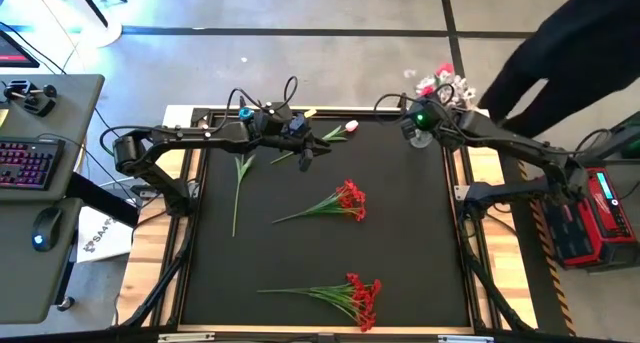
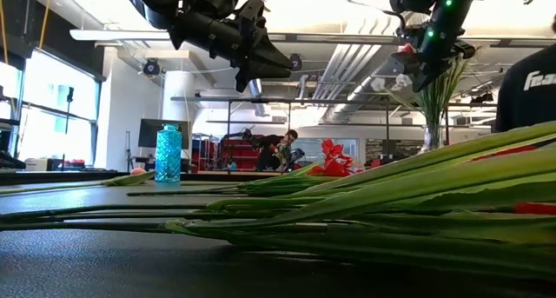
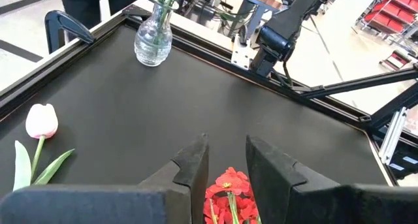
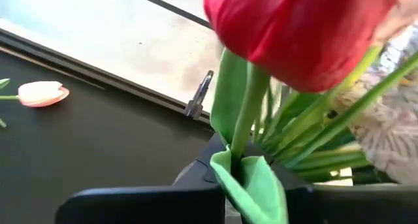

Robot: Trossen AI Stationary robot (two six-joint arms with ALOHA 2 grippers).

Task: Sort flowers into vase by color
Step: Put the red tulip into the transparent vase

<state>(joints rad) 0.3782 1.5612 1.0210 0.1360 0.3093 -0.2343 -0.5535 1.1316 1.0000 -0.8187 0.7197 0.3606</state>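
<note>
My right gripper (image 1: 421, 122) is at the mat's far right corner, shut on a red flower (image 4: 300, 28), next to the clear vase (image 2: 432, 138) that holds white and red flowers (image 1: 440, 83). My left gripper (image 3: 226, 164) is open and empty, high above the far middle of the mat (image 1: 300, 143). A pink-white tulip (image 1: 342, 131) lies just right of it. Two bunches of red blooms (image 1: 345, 201) (image 1: 358, 295) and a leafy green stem (image 1: 239, 183) lie flat on the mat. A blue vase (image 2: 168, 155) stands at the far left. My right gripper pinches the red flower's green stem (image 4: 250, 123) and a leaf (image 4: 253, 179) between its two fingers, a short way below the bloom. The bloom stands beyond the fingertips, against the green stems in the clear vase. The flower's lower end is hidden.
A person in dark clothes (image 1: 580, 53) stands beyond the table's far right corner. A raised frame (image 1: 455, 183) edges the black mat. A desk with keyboard and mouse (image 1: 30, 163) is off to the left. The mat's near left part is bare.
</note>
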